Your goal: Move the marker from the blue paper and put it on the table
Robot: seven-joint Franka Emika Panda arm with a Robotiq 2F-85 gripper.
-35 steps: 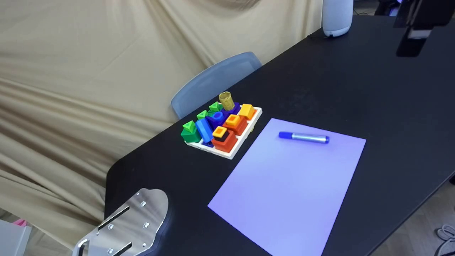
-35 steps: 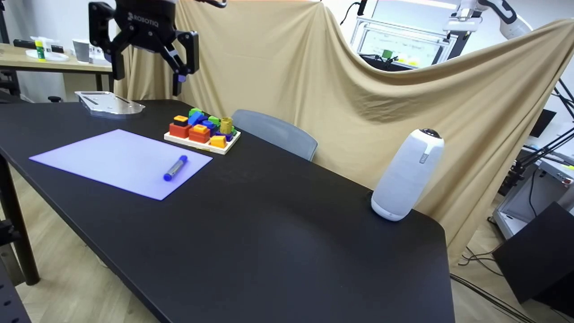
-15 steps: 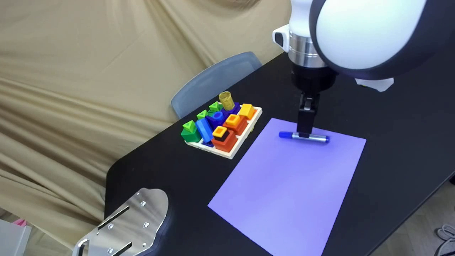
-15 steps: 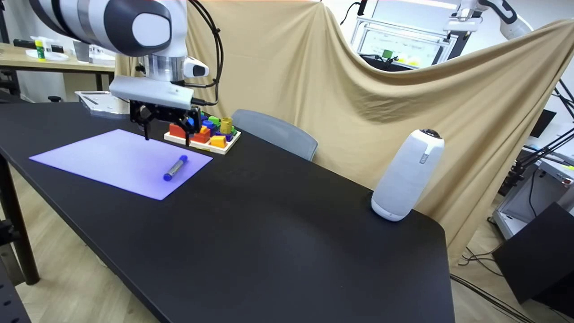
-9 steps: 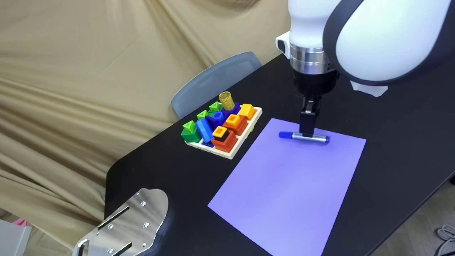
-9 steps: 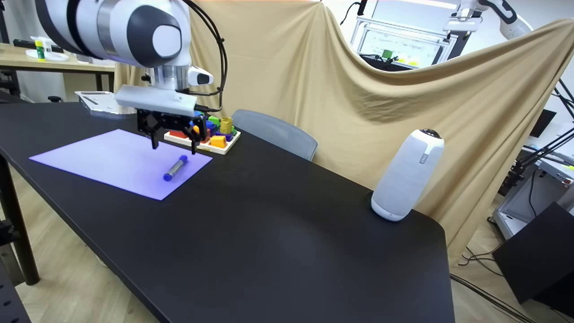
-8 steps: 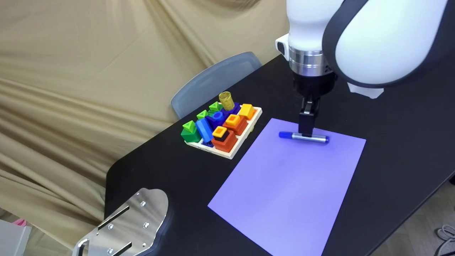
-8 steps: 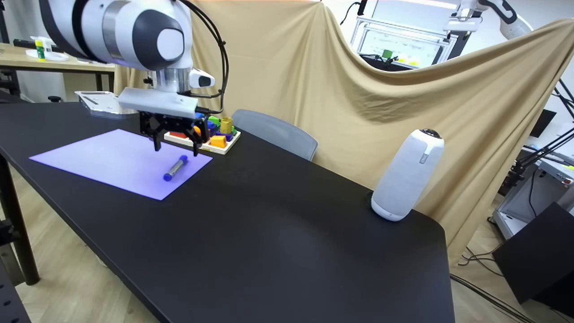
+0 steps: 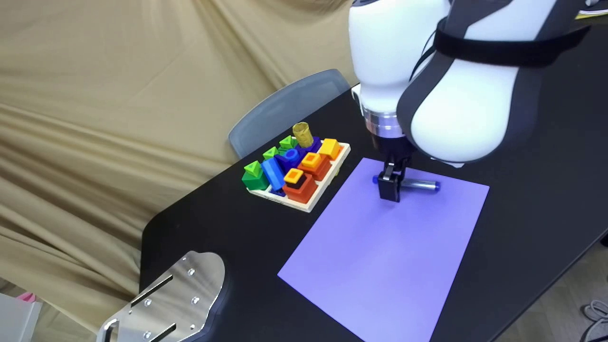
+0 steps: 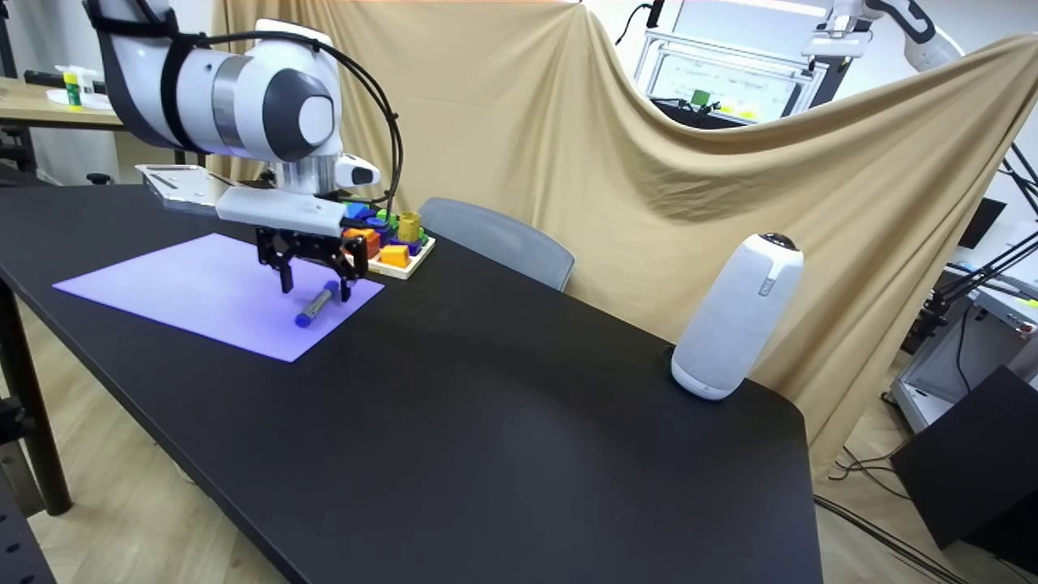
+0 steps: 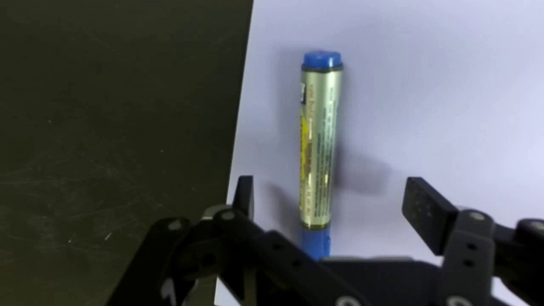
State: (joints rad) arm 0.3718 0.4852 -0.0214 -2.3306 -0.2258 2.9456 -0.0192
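Note:
The marker has a silver barrel and blue ends. It lies flat on the blue paper near one short edge, and shows in both exterior views (image 9: 421, 185) (image 10: 318, 305) and the wrist view (image 11: 319, 144). The blue paper (image 9: 380, 261) (image 10: 195, 280) (image 11: 446, 106) lies flat on the black table (image 9: 536, 199) (image 10: 527, 454) (image 11: 119, 106). My gripper (image 11: 329, 187) is open, low over the paper, with one finger on each side of the marker near its longer blue end, touching neither side. In an exterior view the gripper (image 9: 390, 190) hides part of the marker; it also shows in an exterior view (image 10: 316, 292).
A white tray (image 9: 309, 206) (image 10: 397, 273) of colourful blocks stands beside the paper. A metal plate (image 9: 180, 294) (image 10: 190, 185) is at one table end. A white rounded device (image 10: 734, 324) stands at the other end. A grey chair (image 9: 289, 107) is behind the table.
The arm has come in over the paper and my gripper has moved down, and along the marker toward its longer blue end. The marker and paper have not moved. The gripper has just begun to close.

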